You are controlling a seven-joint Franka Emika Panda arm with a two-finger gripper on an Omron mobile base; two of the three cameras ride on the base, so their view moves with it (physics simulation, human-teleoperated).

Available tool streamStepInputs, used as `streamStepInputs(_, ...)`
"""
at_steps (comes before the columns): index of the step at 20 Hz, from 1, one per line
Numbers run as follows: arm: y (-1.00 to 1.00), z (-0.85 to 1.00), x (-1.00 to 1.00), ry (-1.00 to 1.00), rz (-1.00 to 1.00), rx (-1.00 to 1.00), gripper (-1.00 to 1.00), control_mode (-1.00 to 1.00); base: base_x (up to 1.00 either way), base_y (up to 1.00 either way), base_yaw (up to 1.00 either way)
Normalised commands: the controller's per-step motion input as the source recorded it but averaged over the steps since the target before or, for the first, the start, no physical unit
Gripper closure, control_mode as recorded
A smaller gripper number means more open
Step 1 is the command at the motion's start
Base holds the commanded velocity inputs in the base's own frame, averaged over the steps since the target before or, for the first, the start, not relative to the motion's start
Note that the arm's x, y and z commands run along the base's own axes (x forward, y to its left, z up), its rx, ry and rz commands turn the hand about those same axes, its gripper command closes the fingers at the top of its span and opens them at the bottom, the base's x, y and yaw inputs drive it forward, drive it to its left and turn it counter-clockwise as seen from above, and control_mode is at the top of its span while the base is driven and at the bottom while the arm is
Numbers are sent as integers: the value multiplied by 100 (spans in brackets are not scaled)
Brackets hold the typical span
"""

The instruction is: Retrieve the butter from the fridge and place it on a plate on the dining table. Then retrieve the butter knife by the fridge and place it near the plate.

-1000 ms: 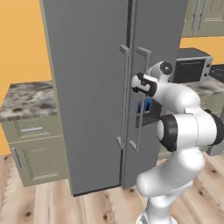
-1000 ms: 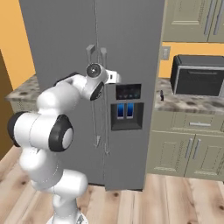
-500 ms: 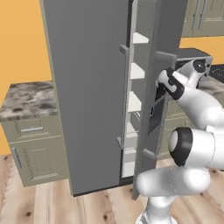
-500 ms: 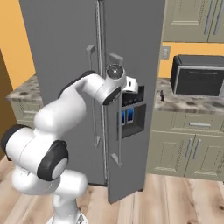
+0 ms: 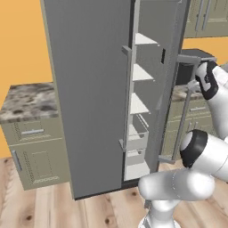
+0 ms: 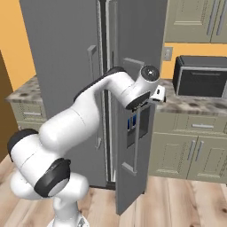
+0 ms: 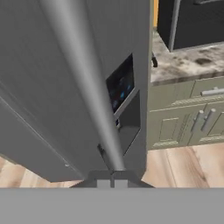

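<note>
**Fridge door swung partway open, butter not yet in sight**

The small pale yellow butter stick cannot be made out among the white shelves [image 5: 141, 73] and door bins [image 5: 136, 139] showing through the gap, so it may lie deeper inside or on a level hidden by the door. Judging by the task, it should be light and fairly firm when cold, but slick and easily dented; a hold across its two long sides, near the middle, with modest pressure would probably serve best.

The tall dark grey two-door fridge [image 5: 89, 89] has its right door [image 6: 137, 66], the one with the small black dispenser panel [image 7: 120, 85], standing ajar. That door is stiff and heavy on its hinges, and the natural place to hold it is its long vertical bar handle [image 7: 85, 83], smooth and round, so a grip could slip along it.

The white arm's two-finger gripper [image 6: 158, 94] sits at this handle; in the hand view the bar runs straight down to the finger bases. Whether the fingers are closed around it I cannot tell.

To the right, beyond the door, stands a black boxy microwave [image 6: 201, 75] on a mottled marble counter [image 7: 183, 63] over sage-green cabinets [image 7: 188, 113].
</note>
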Motion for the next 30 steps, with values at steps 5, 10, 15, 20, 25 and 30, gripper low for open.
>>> streamStepInputs(5,11,4,-26,0,-2,-4,-100,-100,0,0,0)
streamStepInputs(10,57,20,-78,0,-7,-19,-100,-100,0,0,0)
streamStepInputs(15,94,18,-52,1,-5,-33,-100,-100,0,0,0)
streamStepInputs(20,100,3,-11,13,-1,-50,-100,-100,0,0,0)
streamStepInputs(25,97,1,4,29,0,-51,-100,-100,0,0,0)
streamStepInputs(30,48,0,17,31,0,-29,-100,-100,0,0,0)
